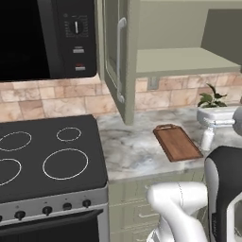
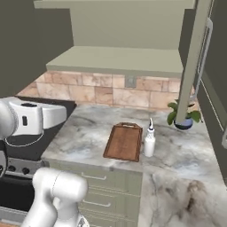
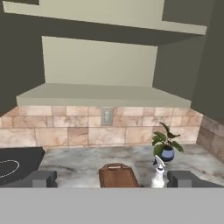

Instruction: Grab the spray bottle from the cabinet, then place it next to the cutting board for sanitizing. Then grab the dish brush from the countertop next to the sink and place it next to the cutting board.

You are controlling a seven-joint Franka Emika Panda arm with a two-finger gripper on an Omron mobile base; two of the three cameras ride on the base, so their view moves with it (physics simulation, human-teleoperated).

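The gripper [image 3: 112, 178] is fully released and holds nothing; in the hand view its two dark finger tips [image 3: 38, 178] stand far apart at the lower left and lower right of the frame. Between them, low and centre, lies the cutting board [image 3: 118, 176], its handle slot at the far end and its long axis running away from the camera toward the tiled backsplash [image 3: 87, 129]. The spray bottle [image 3: 157, 174] stands upright just to the right of the board, next to the right finger tip in the frame, with the potted plant [image 3: 166, 144] behind it. In the right base view the bottle [image 2: 150, 139] stands just beside the board's right long edge on the countertop [image 2: 88, 128], below the open cabinet [image 2: 115, 57]. Judged from this layout, the first placement is complete. The dish brush and the sink cannot be located, so the direction to the next target cannot be stated.
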